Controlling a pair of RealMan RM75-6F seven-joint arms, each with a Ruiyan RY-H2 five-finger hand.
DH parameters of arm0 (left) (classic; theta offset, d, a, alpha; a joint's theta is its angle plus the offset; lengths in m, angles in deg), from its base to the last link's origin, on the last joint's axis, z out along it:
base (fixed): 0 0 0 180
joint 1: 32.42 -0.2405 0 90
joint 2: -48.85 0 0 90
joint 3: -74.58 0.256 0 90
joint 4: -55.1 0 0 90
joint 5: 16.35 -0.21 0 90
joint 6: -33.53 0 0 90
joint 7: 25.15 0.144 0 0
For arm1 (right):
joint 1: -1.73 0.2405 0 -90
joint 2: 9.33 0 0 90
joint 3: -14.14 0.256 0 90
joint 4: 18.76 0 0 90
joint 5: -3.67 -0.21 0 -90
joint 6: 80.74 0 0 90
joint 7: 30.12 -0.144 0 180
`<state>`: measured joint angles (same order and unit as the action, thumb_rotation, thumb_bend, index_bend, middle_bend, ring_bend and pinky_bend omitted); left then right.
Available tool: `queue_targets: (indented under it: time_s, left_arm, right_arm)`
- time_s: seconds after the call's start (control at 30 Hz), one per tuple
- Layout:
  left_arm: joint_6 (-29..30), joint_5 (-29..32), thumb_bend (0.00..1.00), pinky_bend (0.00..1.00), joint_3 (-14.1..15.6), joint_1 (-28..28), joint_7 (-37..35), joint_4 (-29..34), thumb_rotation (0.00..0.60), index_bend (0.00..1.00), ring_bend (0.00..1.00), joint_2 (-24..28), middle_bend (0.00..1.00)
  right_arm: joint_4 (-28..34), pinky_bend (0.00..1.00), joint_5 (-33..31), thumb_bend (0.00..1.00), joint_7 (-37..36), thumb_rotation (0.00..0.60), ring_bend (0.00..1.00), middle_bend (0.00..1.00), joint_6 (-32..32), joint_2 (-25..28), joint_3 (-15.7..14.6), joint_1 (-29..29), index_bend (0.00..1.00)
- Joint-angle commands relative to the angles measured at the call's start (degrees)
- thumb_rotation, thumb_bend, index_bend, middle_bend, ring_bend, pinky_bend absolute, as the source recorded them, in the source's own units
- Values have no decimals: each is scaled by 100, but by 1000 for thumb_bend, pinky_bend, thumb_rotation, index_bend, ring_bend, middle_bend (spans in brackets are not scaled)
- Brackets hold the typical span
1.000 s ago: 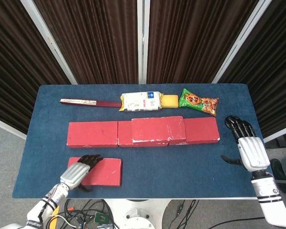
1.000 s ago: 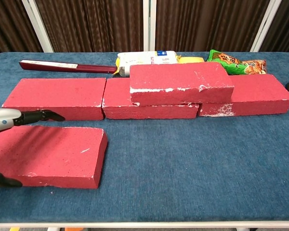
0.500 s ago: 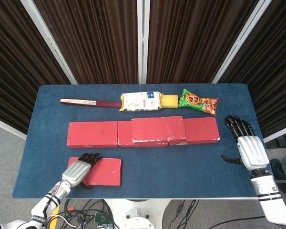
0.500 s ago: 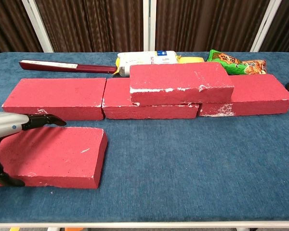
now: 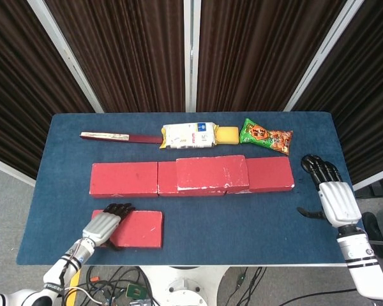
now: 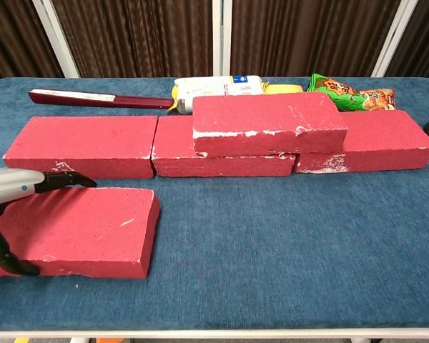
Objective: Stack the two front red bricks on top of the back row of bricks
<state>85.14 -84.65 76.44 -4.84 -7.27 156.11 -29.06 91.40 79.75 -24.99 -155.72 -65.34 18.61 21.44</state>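
Note:
One red brick (image 5: pixel 140 228) (image 6: pixel 86 227) lies flat at the front left of the blue table (image 5: pixel 242 217). My left hand (image 5: pixel 106 223) (image 6: pixel 18 187) straddles its left end, fingers curled over the back edge and thumb against the front face. Behind it runs the back row: a left brick (image 5: pixel 124 178) (image 6: pixel 82 146), a middle one mostly covered, and a right brick (image 5: pixel 272 173) (image 6: pixel 382 146). Another red brick (image 5: pixel 212 172) (image 6: pixel 268 121) lies on top of the row's middle. My right hand (image 5: pixel 330 191) hovers open, palm down, by the table's right edge.
Along the back edge lie a long dark red packet (image 5: pixel 120 137) (image 6: pixel 100 98), a white packet (image 5: pixel 189 136) (image 6: pixel 218 86), a yellow item (image 5: pixel 228 134) (image 6: pixel 282 88) and a green snack bag (image 5: pixel 265 136) (image 6: pixel 350 93).
My left hand has drawn slightly back and left along the front brick, and its fingers have dropped onto the back edge. The brick and the right hand have stayed put.

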Motion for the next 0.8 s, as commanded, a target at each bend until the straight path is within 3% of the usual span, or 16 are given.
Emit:
queue_targets:
  time_s: [0.03,0.47,0.7,0.8]
  left_arm:
    - [-86,68,0,0,0,50,-51,-39,600,0,0,5,0]
    - [-132,202,0,30,75,169,26,-117,600,0,2,-17,40]
    - [-43,213,0,34,97,170,42,-121,600,0,119,-8,86]
    - [29,165,44,62,111,157,57,-117,600,20,162,-8,132]
  right_arm:
    - [-4,0,-5,0,2,600,0,0,20,11,16,-13,0]
    - [-44,0,-29,0,31,600,0,0,122,-2,105,-68,0]
    - [-73,0,-95,0,111,600,0,0,138,-36,141,-105,0]
    - [-85,0,-88,0,104,600,0,0,138,-36,157,-121,0]
